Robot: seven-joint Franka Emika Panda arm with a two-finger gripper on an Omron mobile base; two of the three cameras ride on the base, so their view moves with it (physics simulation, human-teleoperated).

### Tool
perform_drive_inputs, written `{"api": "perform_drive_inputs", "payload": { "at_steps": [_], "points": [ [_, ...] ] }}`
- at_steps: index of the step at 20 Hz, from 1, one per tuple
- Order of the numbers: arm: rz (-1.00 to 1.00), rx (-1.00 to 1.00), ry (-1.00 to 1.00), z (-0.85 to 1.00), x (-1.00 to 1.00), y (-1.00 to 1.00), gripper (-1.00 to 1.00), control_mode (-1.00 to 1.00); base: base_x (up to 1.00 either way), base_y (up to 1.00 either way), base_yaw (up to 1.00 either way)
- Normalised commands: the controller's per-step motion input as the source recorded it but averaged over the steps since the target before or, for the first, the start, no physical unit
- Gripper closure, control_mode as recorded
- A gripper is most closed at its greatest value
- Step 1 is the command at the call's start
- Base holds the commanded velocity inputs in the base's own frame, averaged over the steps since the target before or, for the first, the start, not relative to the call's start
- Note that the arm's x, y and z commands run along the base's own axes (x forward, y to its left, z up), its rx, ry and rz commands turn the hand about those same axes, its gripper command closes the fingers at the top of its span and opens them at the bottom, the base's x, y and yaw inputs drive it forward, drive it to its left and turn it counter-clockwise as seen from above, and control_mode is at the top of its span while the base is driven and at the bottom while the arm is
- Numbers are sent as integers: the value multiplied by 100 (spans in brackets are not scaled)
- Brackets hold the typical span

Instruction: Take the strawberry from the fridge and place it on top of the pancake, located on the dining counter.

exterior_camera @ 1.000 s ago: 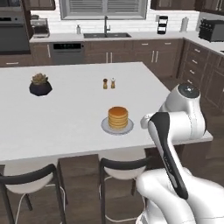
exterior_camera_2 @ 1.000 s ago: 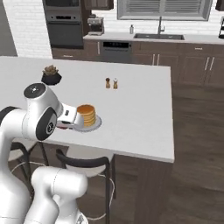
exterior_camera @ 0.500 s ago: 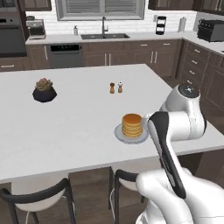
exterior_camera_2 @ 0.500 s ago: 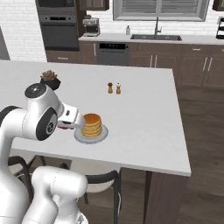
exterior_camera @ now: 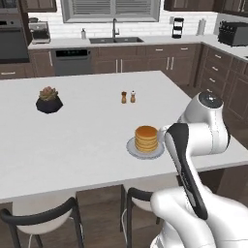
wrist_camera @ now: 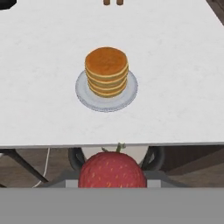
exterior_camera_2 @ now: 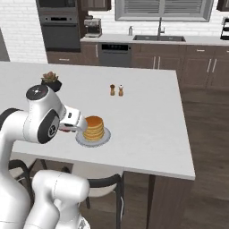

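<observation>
A big red strawberry (wrist_camera: 112, 169) sits at the bottom of the hand view, and my gripper (wrist_camera: 112, 176) is shut on it. It hangs just off the near edge of the white dining counter (wrist_camera: 183, 65). Ahead on the counter stands the golden pancake (wrist_camera: 106, 65) stack on its round grey plate (wrist_camera: 129, 93). From the right base view, my gripper (exterior_camera_2: 71, 128) is level with the pancake (exterior_camera_2: 94, 127), just left of the plate (exterior_camera_2: 104, 139). In the left base view my arm covers the hand beside the pancake (exterior_camera: 146, 138). A grey sliver (exterior_camera_2: 2, 44) at the left edge may be the fridge.
Salt and pepper shakers (exterior_camera: 128, 97) stand farther back on the dining counter (exterior_camera: 82, 140), and a dark potted plant (exterior_camera: 48, 100) sits at its left. Black-framed stools (exterior_camera: 43, 218) are tucked under the near edge. Brown cabinets with a sink (exterior_camera: 115, 40) line the back wall.
The counter and pancake have slid right in both base views, so the camera moved with the base. The pancake now lies close in front of my hand. The strawberry stays gripped.
</observation>
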Motion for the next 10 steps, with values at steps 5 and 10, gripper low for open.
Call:
{"api": "perform_drive_inputs", "payload": {
  "at_steps": [5, 10],
  "points": [
    [0, 0, 0, 0, 0, 0, 100, 100, 11, 41, 7],
    [1, -1, 0, 0, 45, 0, 100, -100, 2, 3, 1]
  ]
}}
